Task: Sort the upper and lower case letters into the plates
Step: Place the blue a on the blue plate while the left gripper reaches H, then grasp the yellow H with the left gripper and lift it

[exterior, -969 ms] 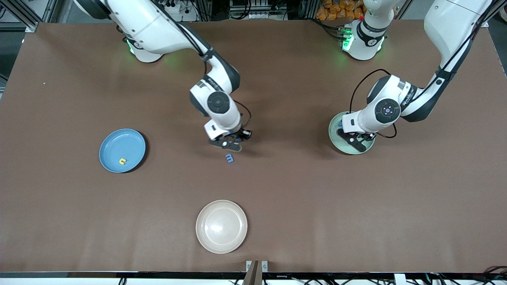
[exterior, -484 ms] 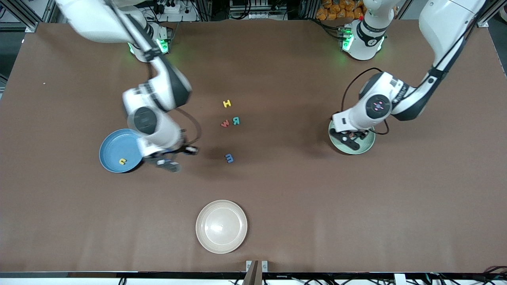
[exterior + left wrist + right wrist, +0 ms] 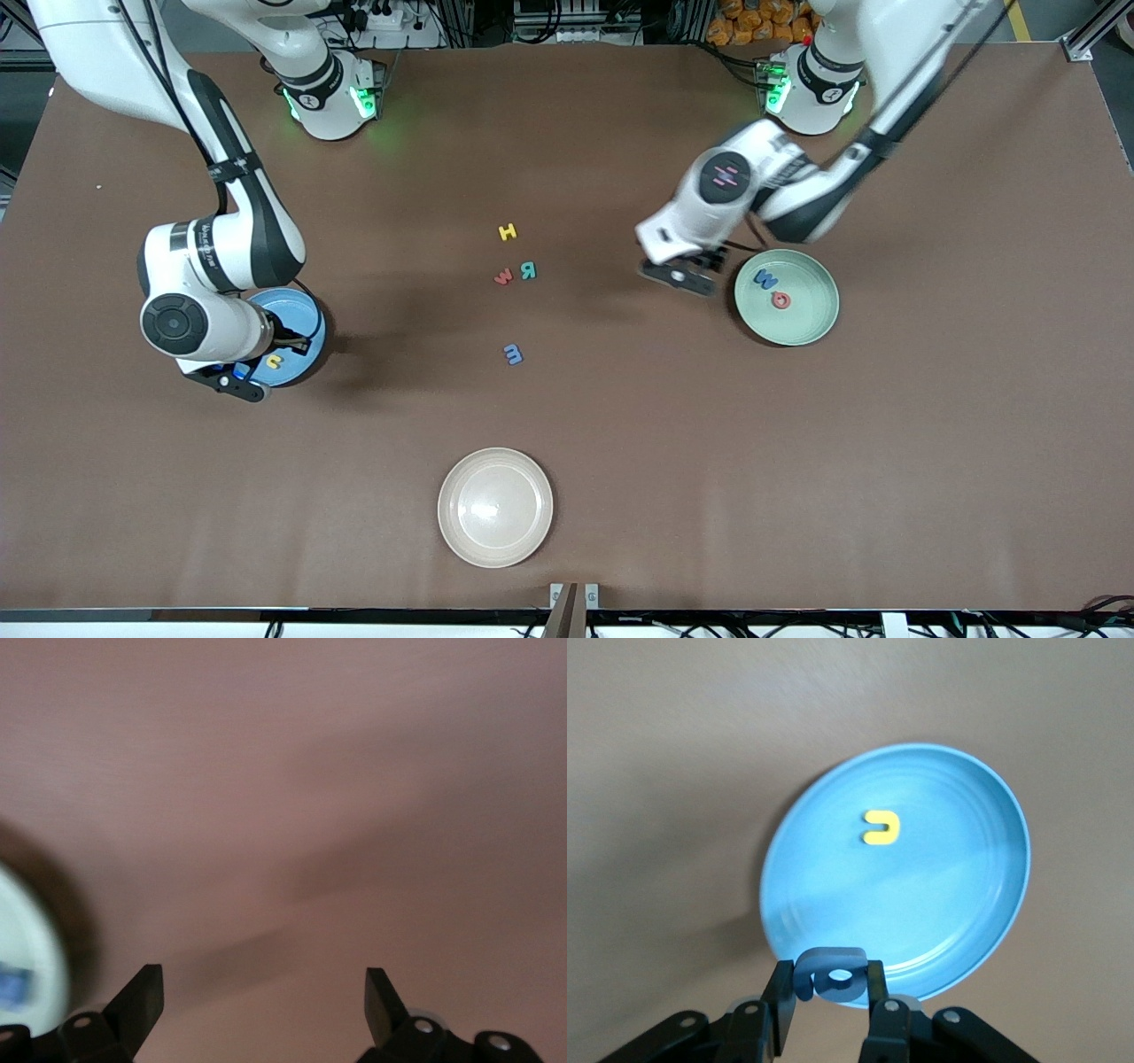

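Sorting is mid-way, and both arms have just changed jobs. The right gripper (image 3: 232,383), which a second ago was down among the loose letters at mid-table, has swung to the blue plate (image 3: 306,312) at the right arm's end; its wrist view shows the fingers (image 3: 784,997) pinched on a small blue letter (image 3: 830,974) held over the plate's edge, while a yellow letter (image 3: 275,361) already lies inside. I judge the held piece a lowercase one awaiting release, though its shape is hard to read. The left gripper (image 3: 679,277), over the mint plate (image 3: 819,323) a second ago, has lifted off and now hangs over bare table beside that plate, jaws spread wide and empty, as its wrist view shows. Its departure uncovers two letters in the mint plate: a blue M (image 3: 764,278) and a red O (image 3: 780,300), so a capital has probably just been dropped there. Four letters remain on the table: a yellow H (image 3: 507,232), a red W (image 3: 503,276) and a teal R (image 3: 528,270) close together, and a blue m (image 3: 513,354) nearer the camera. The beige plate (image 3: 495,507) is empty and seems outside the task. Next, likely, the right gripper opens over the blue plate while the left goes for a capital.
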Tool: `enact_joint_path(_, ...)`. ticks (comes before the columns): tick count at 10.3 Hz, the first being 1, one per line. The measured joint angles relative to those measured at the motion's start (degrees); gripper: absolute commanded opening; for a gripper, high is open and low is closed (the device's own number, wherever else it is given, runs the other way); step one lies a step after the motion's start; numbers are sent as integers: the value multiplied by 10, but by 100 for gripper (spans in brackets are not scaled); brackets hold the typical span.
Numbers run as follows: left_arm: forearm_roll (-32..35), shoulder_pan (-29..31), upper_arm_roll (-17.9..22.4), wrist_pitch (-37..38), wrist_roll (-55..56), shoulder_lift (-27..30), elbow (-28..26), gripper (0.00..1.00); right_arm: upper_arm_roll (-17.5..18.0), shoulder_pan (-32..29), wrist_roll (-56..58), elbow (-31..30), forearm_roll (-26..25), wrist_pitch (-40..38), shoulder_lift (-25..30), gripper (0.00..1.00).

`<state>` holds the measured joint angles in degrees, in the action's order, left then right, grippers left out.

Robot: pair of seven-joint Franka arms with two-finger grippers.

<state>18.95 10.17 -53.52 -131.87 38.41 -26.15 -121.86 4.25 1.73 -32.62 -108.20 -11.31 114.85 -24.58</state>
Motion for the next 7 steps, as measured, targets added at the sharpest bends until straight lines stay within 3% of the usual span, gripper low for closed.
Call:
enact_joint_path(1, 0, -38, 1, 0, 64, -14, 22, 100, 0, 0, 0, -15, -13, 8, 0, 75)
enact_joint_path(2, 0, -74, 6, -1, 128, -30, 47, 100, -1, -1, 0, -24, -20, 13, 0, 100)
enact_joint_path(4, 0, -173, 54, -1, 245, -54, 100, 100, 0, -1, 0, -26, -24, 14, 0, 100)
enact_joint_path(7, 0, -368, 173, -2, 415, -81, 175, 100, 0, -1, 0, -26, -24, 16, 0, 100)
